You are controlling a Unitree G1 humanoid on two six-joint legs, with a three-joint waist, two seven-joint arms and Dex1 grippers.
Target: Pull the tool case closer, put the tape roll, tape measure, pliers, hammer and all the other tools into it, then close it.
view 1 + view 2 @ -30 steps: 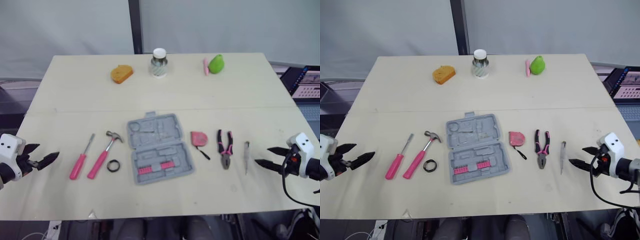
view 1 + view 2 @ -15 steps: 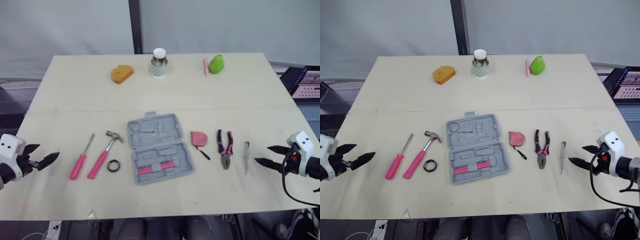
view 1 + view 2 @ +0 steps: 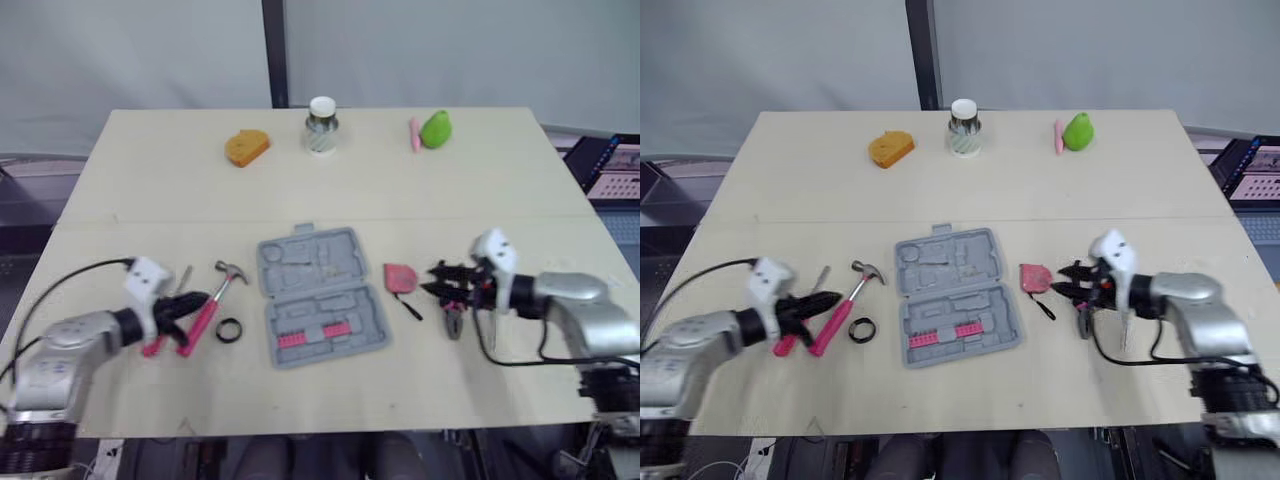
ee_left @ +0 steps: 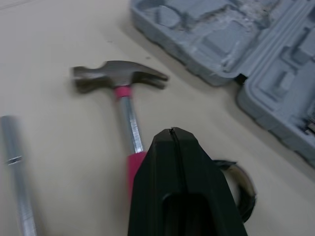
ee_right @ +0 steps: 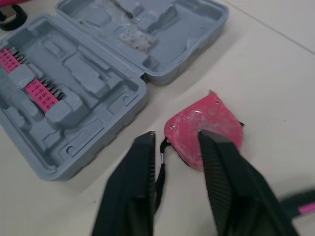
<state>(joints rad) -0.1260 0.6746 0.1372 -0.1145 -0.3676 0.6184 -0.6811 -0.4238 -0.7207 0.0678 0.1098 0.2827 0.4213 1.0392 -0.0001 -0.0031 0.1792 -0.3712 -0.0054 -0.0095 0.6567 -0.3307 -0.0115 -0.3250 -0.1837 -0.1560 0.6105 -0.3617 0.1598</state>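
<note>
The grey tool case (image 3: 310, 255) lies open at the table's middle, pink bits in its near half. To its left are the pink-handled hammer (image 3: 228, 272), a pink screwdriver (image 3: 152, 345) and the black tape roll (image 3: 228, 331). My left gripper (image 3: 195, 303) is shut, its tips over the hammer's handle (image 4: 130, 123), nothing between the fingers. Right of the case lie the pink tape measure (image 3: 400, 277) and the pliers (image 3: 453, 322). My right gripper (image 5: 174, 137) hovers at the tape measure (image 5: 204, 120), fingers a little apart and empty.
A slim metal tool (image 3: 492, 325) lies right of the pliers, partly behind my right arm. At the table's far edge stand an orange object (image 3: 247, 146), a white-lidded jar (image 3: 322, 125), a pink pen (image 3: 411, 133) and a green object (image 3: 435, 128).
Both arms have swung in from the table's sides, the left to the hammer, the right to the tape measure. Both grippers have narrowed from wide open, the left fully. No tool has moved.
</note>
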